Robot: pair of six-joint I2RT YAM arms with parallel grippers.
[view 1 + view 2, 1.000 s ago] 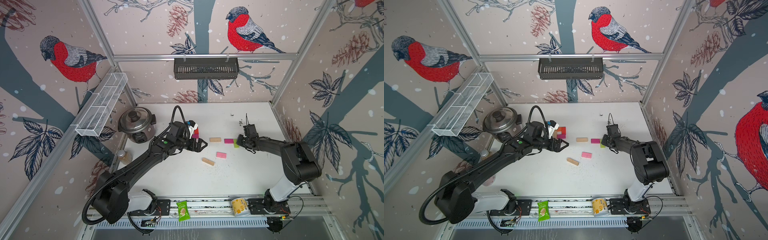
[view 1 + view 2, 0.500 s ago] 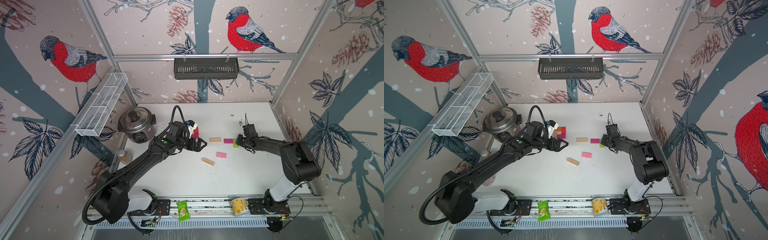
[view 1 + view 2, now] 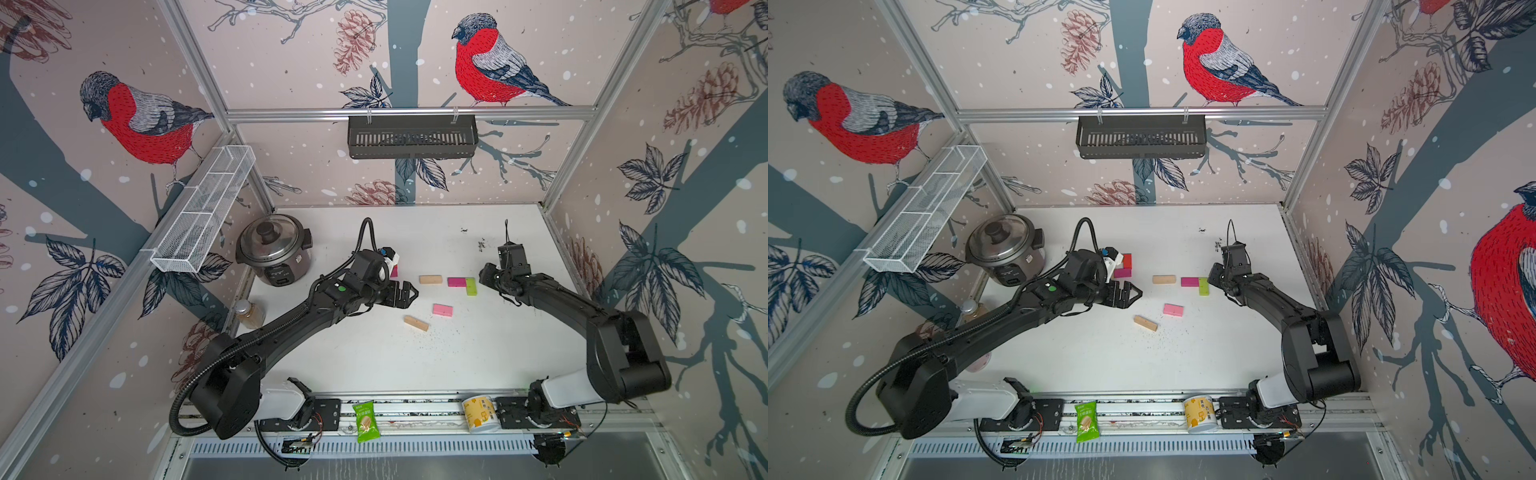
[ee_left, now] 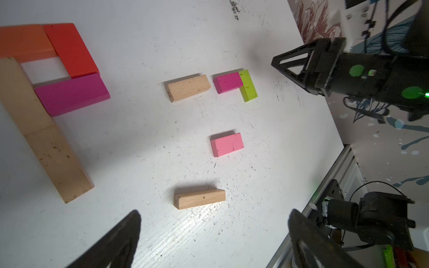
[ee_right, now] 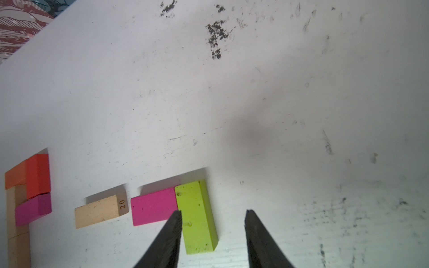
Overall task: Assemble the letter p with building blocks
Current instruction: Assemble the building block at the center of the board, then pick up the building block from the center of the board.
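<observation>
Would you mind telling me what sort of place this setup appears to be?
Likely a robot test booth: two black arms on a rail, a white tabletop walled by bird-print panels on aluminium framing.

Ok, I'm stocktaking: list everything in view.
letter P: 1, tan and multicolour, mid-left
tan blocks: 2, tan, mid-table
lime-green block: 1, lime-green, mid-right
magenta block: 1, magenta, touching lime-green block
pink block: 1, pink, mid-table
rice cooker: 1, silver, back-left
wire basket: 1, white, left wall
slotted basket: 1, black, back wall
bottle: 1, brownish, by rice cooker
snack packet: 1, green, front rail
cup: 1, yellow-white, front rail
left gripper, right gripper: 2, black, open
</observation>
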